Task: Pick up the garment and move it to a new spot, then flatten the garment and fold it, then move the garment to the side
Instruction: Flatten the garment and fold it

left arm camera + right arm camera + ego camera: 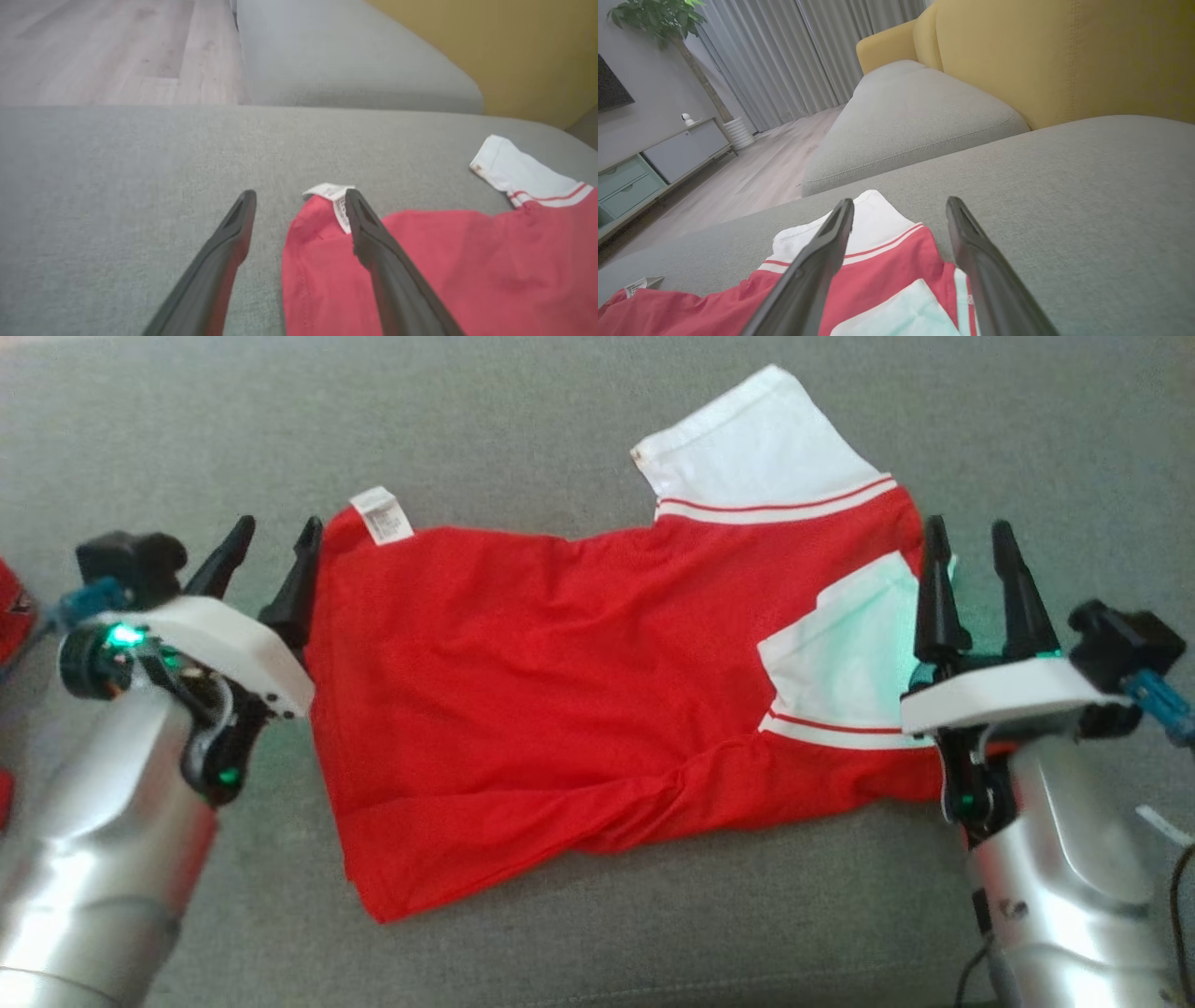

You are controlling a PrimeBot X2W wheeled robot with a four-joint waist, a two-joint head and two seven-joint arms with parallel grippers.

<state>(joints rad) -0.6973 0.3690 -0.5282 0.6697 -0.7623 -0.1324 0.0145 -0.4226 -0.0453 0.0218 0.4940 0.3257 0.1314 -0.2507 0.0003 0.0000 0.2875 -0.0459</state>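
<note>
Red mesh with white sleeves, the garment [560, 709] lies sideways across the middle of the grey sofa cushion [560, 420], its small label [381, 515] at upper left and its sleeves at right. The left gripper [278, 527] at mid-left and the right gripper [968, 525] at mid-right flank its two ends, fingers spread, pinching nothing. That placement probably serves to leave the cloth stretched flat. Folds remain along the lower edge.

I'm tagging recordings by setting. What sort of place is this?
Most likely a home living room: a grey sofa cushion with a yellow backrest, a low cabinet, a potted plant and long curtains.
</note>
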